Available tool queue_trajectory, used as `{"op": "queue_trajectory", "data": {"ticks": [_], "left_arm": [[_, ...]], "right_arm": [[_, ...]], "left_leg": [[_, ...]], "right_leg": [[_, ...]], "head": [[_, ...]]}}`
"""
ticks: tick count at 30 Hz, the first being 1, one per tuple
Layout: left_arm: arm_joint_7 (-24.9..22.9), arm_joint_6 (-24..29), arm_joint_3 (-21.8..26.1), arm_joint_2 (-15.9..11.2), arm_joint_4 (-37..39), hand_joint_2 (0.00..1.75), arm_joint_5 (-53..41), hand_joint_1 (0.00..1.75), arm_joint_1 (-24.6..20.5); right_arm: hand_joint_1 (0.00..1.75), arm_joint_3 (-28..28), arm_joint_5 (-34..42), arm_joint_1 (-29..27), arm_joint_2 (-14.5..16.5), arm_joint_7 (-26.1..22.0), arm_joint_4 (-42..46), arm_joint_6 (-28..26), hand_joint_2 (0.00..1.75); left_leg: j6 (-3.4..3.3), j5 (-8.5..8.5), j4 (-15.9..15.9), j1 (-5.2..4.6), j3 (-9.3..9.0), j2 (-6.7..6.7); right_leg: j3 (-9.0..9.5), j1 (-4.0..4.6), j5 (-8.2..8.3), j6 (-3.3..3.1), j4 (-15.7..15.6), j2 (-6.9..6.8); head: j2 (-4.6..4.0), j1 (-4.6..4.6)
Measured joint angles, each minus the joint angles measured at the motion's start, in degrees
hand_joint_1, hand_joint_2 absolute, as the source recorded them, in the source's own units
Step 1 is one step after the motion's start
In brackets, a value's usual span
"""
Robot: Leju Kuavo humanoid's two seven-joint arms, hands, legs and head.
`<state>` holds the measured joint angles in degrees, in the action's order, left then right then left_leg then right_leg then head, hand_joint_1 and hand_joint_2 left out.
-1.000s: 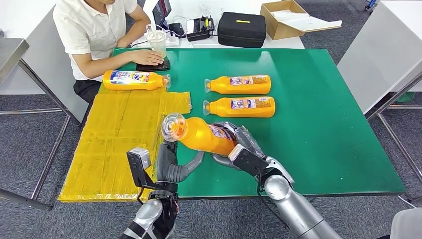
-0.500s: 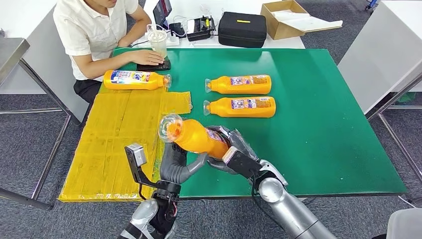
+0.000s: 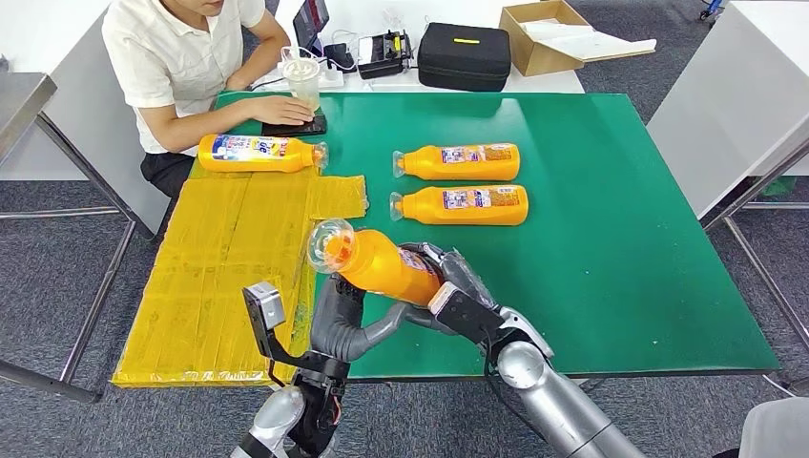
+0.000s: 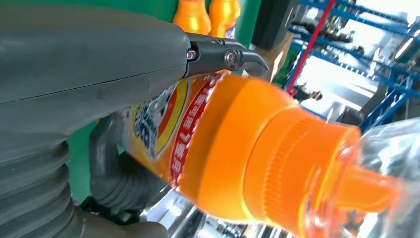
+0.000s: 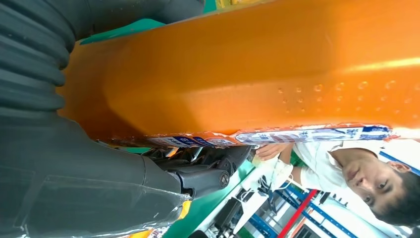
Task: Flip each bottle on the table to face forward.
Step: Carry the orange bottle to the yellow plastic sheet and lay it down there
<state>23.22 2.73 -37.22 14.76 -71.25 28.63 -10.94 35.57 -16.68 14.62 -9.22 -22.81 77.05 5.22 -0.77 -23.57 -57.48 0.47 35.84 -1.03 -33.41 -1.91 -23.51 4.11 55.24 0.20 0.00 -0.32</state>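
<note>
Both hands on one orange bottle (image 3: 380, 263), raised above the near edge of the green table (image 3: 620, 267).

I see my right hand (image 3: 448, 281) wrapped around its base and my left hand (image 3: 336, 320) cupping under the neck – cap (image 3: 329, 243) tilted up. Two other bottles (image 3: 458, 183) lie further on, one more bottle (image 3: 259, 153) near the person (image 3: 181, 57).

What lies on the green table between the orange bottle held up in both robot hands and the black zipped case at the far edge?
In the head view, two orange bottles lie on their sides between the held bottle and the black case.
</note>
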Motion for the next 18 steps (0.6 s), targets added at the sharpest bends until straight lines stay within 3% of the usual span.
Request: {"op": "queue_trajectory", "data": {"ticks": [18], "left_arm": [[1.8, 7.7, -0.9, 0.2, -0.3, 1.75, -3.8, 0.00, -0.8]], "right_arm": [[1.75, 1.3, -2.9, 0.8, 1.4, 1.1, 0.0, -1.1, 1.75]], "left_leg": [[0.00, 0.01, 0.0, 0.00, 0.00, 0.00]], "right_leg": [[0.00, 0.00, 0.00, 0.00, 0.0, 0.00]], "head": [[0.00, 0.00]]}}
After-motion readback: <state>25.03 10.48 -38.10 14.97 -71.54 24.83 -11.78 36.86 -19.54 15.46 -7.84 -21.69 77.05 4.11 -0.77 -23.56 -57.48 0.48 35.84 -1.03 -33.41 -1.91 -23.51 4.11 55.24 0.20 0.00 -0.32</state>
